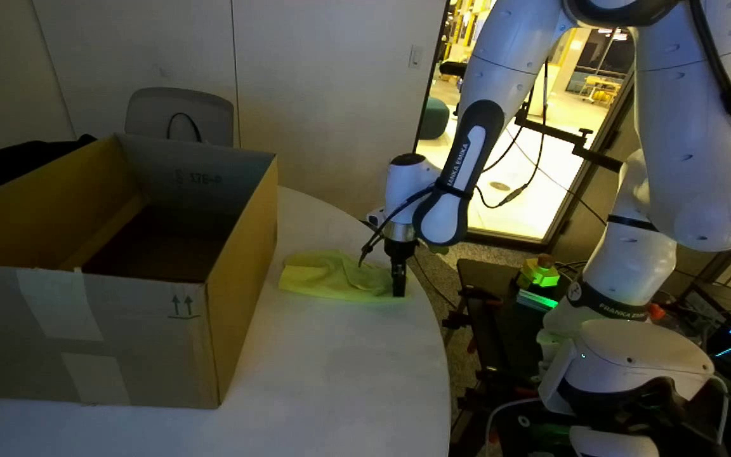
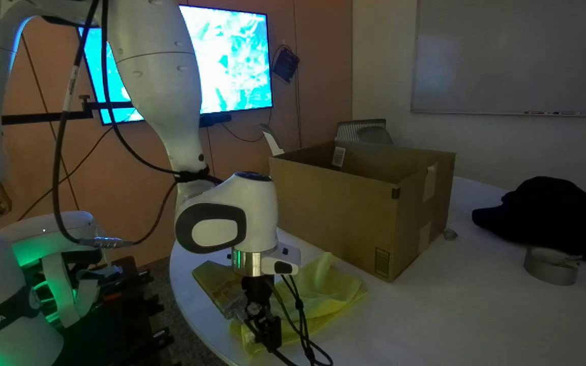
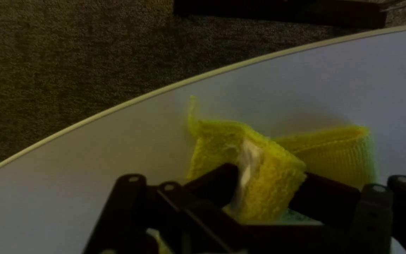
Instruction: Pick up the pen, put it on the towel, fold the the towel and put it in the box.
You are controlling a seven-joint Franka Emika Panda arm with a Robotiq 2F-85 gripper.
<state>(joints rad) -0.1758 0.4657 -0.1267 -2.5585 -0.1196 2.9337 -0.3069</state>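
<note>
The yellow-green towel (image 1: 321,276) lies crumpled on the table near its rounded edge, beside the box; it also shows in an exterior view (image 2: 331,290). My gripper (image 1: 398,291) points straight down at the towel's end, low over the table, and shows again in an exterior view (image 2: 266,333). In the wrist view the gripper (image 3: 270,178) has a raised fold of the towel (image 3: 271,183) pinched between its fingers. A whitish, plastic-like piece (image 3: 249,158) shows in that fold by the left finger. The brown cardboard box (image 1: 242,285) stands open; it also shows in an exterior view (image 2: 333,213). The pen is not visible.
The white table (image 1: 353,381) has a curved edge close to the towel. A dark cloth item (image 2: 552,213) and a roll of tape (image 2: 551,267) lie beyond the box. A grey chair (image 1: 178,114) stands behind. Loose cables (image 2: 300,315) hang beside the gripper.
</note>
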